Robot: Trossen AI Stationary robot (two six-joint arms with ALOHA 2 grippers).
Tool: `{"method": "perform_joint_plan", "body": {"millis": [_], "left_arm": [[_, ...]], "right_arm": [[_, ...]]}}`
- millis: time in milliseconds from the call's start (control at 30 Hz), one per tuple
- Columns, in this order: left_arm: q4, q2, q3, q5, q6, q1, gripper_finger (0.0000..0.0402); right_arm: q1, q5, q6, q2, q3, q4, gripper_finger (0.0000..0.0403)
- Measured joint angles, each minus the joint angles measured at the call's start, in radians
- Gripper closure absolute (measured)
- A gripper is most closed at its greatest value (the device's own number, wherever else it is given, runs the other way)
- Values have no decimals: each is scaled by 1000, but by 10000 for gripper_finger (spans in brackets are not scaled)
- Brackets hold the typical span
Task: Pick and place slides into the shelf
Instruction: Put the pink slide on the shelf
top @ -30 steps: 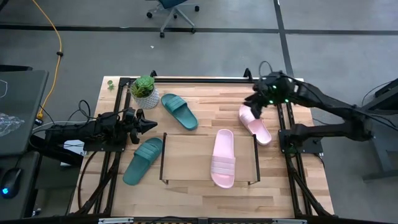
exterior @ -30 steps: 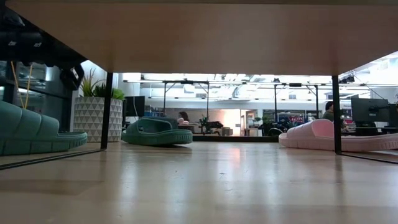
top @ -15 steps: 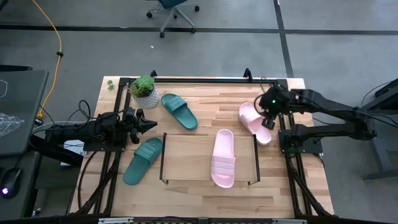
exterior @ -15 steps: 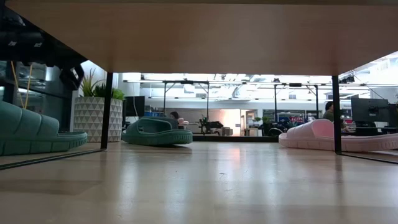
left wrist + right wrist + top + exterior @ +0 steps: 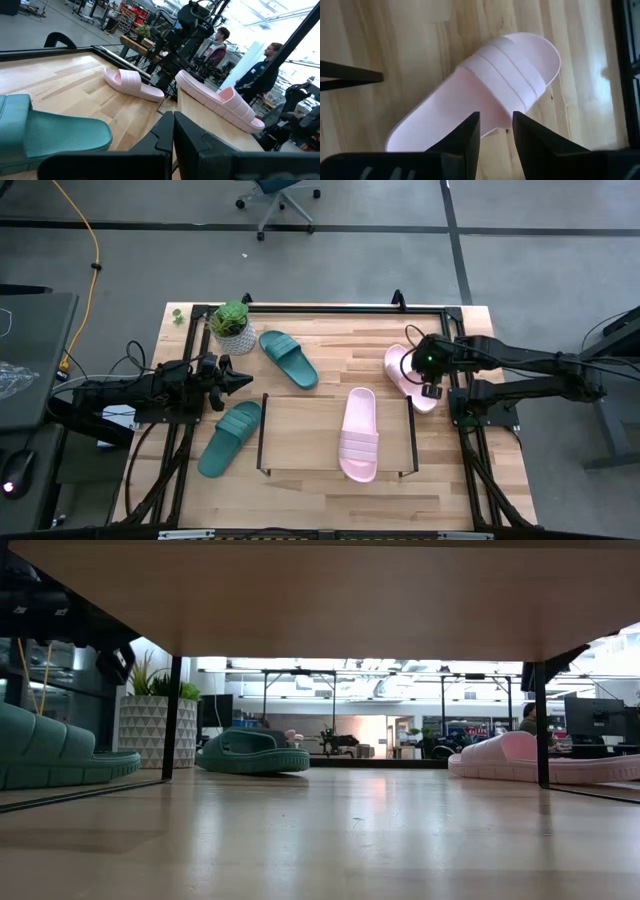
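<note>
Ribbed pink rubber slide (image 5: 485, 95) beneath right gripper (image 5: 495, 131)

One slide (image 5: 358, 435) on shelf (image 5: 300, 436)

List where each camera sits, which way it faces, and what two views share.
High view: overhead, straight down on the table; both arms, right gripper over a pink slide.
Low view: table height under the shelf, facing the room; hardly any arm.
Left wrist view: across the table; left gripper shut.
Right wrist view: down on the pink slide; own fingers open.
Shared: that slide, in high and right wrist views.
</note>
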Motion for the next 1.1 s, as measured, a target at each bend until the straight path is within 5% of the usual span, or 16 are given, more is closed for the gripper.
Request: {"method": "perform_joint_plan", "body": {"millis": [500, 833, 1100], "left_arm": [[1, 4, 0, 0, 0, 0, 401], [1, 4, 0, 0, 9, 0, 401], [0, 4, 0, 0, 25, 0, 401]], "right_arm": [[3, 94, -92, 144, 0, 39, 295], [-58, -71, 352, 102, 13, 74, 295], [-147, -97, 816, -91, -43, 163, 295]]}}
